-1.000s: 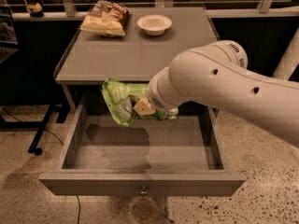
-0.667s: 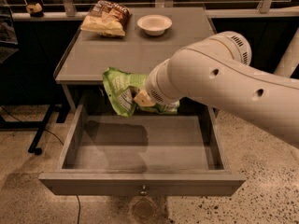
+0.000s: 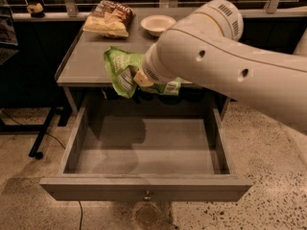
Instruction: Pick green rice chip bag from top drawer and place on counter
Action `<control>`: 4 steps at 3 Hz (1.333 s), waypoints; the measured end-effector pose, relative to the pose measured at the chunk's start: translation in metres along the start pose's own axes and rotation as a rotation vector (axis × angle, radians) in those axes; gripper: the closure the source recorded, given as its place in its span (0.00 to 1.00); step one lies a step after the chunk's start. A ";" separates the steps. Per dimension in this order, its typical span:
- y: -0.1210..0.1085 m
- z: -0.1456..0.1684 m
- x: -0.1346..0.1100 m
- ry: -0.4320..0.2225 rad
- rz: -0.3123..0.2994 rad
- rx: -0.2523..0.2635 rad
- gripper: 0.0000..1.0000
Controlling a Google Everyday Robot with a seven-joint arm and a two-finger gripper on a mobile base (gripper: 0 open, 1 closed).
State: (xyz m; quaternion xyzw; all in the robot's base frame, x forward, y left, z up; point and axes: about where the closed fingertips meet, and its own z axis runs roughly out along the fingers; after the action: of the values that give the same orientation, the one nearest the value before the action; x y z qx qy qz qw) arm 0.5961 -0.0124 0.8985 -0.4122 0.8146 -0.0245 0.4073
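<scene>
The crinkly light-green rice chip bag [image 3: 119,67] is being held in the air, lengthwise sideways, by the two-finger gripper [image 3: 142,78], which is clamped on it near its middle. Both are being suspended at the front edge of the flat grey counter [image 3: 86,63], lying directly behind, above the open grey top drawer [image 3: 96,189].
</scene>
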 end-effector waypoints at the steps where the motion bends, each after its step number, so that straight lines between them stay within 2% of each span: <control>1: -0.008 0.010 -0.020 -0.015 -0.007 0.005 1.00; 4: -0.029 0.035 -0.055 -0.005 -0.018 0.034 1.00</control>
State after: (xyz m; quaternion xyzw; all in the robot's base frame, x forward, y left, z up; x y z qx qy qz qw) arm 0.6571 0.0169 0.9212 -0.4126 0.8094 -0.0409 0.4159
